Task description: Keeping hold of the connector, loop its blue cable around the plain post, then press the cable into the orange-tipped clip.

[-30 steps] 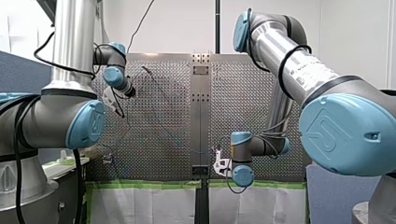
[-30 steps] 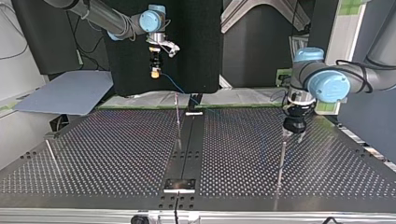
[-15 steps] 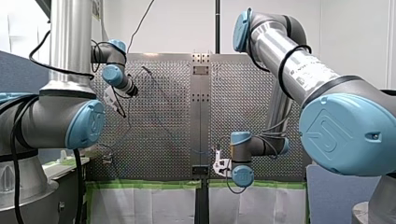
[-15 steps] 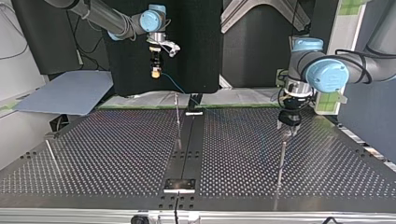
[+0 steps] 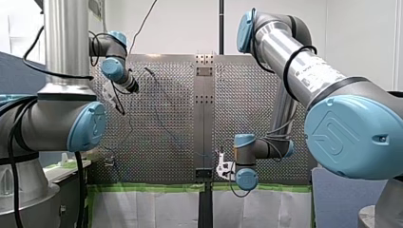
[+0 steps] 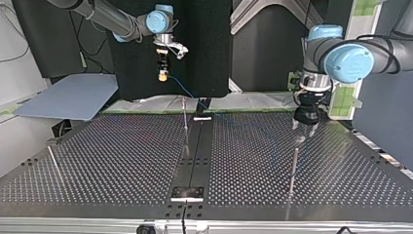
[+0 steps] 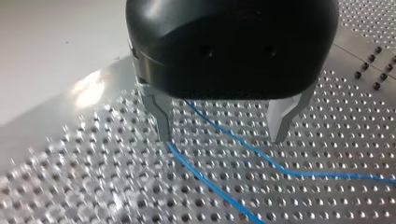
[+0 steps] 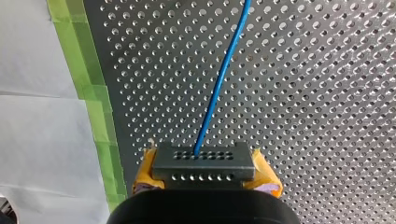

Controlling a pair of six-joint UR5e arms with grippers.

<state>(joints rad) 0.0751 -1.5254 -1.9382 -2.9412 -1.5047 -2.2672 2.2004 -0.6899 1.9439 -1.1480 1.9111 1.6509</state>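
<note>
My right gripper pinches the connector between yellow pads that it largely hides. The cable leaves the connector across the table and is cut off ahead. My left gripper, fingers spread, hangs above two cable runs.

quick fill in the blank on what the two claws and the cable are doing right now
1. My right claw is shut on the connector, clamping it between ____ pads.
2. The cable that runs out of the connector over the perforated table is ____ in colour.
3. My left claw is ____, its metal fingers apart and gripping nothing.

Missing words: yellow; blue; open
</note>
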